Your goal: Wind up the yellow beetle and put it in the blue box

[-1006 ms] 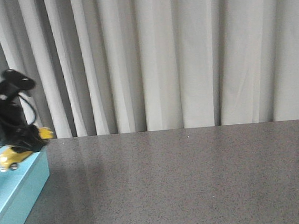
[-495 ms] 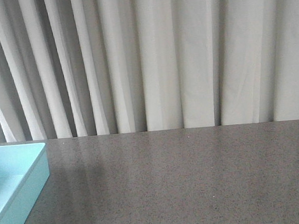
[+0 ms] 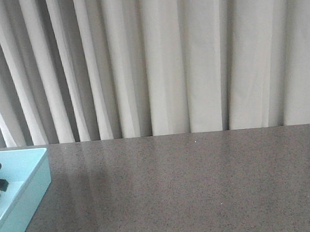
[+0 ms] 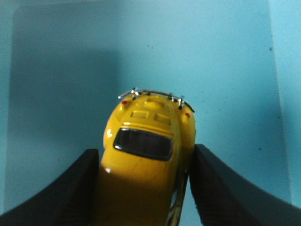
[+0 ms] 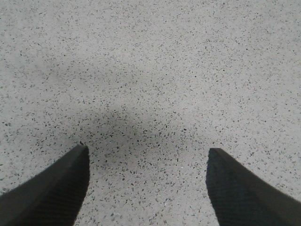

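The left gripper (image 4: 143,188) had the yellow beetle (image 4: 146,155) pinched between its two dark fingers (image 4: 61,193), jaws closed down to the car's width with a pad against each flank; the beetle's rear window and chrome bumper pointed out past the fingertips; beyond them lay the pale floor of the blue box (image 4: 70,70), with the car's shadow on it, though whether the wheels touched that floor could not be told; in the front view only a scrap of the left arm showed over the blue box (image 3: 32,185) at the table's (image 3: 195,189) left edge; the right gripper (image 5: 148,188) had its fingers spread wide, holding nothing, with bare speckled tabletop (image 5: 150,70) between and beyond them.
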Robot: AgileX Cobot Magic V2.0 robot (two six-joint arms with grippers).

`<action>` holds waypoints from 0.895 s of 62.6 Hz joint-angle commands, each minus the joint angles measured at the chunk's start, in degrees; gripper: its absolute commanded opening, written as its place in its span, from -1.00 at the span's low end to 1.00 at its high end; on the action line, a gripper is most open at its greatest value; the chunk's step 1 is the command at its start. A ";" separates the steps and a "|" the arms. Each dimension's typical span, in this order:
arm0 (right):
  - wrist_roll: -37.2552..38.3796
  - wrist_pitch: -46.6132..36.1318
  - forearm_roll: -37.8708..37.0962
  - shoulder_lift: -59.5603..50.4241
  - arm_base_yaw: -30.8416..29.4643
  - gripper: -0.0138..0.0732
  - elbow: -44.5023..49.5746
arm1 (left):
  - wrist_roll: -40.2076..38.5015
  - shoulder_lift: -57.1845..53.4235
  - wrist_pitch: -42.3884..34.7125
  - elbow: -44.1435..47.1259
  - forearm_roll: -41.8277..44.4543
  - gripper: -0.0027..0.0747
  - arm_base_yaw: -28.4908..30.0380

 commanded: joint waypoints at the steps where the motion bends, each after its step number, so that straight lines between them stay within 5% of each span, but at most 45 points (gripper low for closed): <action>1: 0.08 -2.70 -0.99 -0.52 0.20 0.48 -1.43 | -0.65 -2.00 -2.95 -1.40 -0.80 -0.29 -0.06; 10: 0.08 -2.70 -0.99 -0.52 0.20 0.48 -1.43 | -0.65 -1.70 -3.51 -1.40 -0.80 -0.22 -0.06; 31: 0.08 -2.70 -0.99 -0.52 0.20 0.48 -1.43 | -1.24 -4.62 -2.68 -1.40 -0.98 0.50 -0.06; 56: 0.08 -2.76 -0.99 -0.52 0.20 0.48 -1.43 | -1.94 -16.83 6.32 -1.40 -5.90 0.55 -0.45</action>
